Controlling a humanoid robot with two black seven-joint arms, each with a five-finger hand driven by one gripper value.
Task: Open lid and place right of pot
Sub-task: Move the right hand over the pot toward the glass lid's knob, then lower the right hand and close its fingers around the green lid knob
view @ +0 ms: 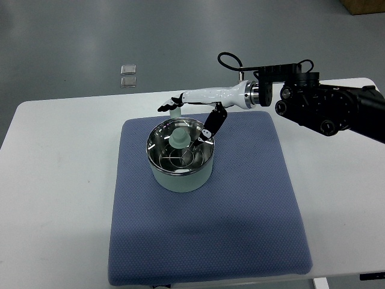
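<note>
Sitting on the left half of a blue mat (204,241), one pale green pot (180,177) has a shiny steel inside. Within its rim lies one glass lid (187,158) with a pale green knob (178,138); the knob stands about at the centre, and the lid seems to sit low or tilted in the pot, though the reflections make this hard to judge. Nothing else can be made out in the pot.

The mat lies on a white worktop (54,180), whose left, right and near edges are cut off by the picture. Beyond the worktop, on the grey floor, sit two small clear square things (127,75), one behind the other, too small to identify.

Right of the pot's knob, the right hand (195,111) reaches in from the right on a white forearm and a black arm. Its fingers (170,105) stretch out wide beyond the pot's far rim, while its dark thumb (210,127) dips to the pot's right rim, close to the lid's edge. Whether the thumb touches the lid cannot be told. The hand grips nothing that shows. Only one arm is visible.
</note>
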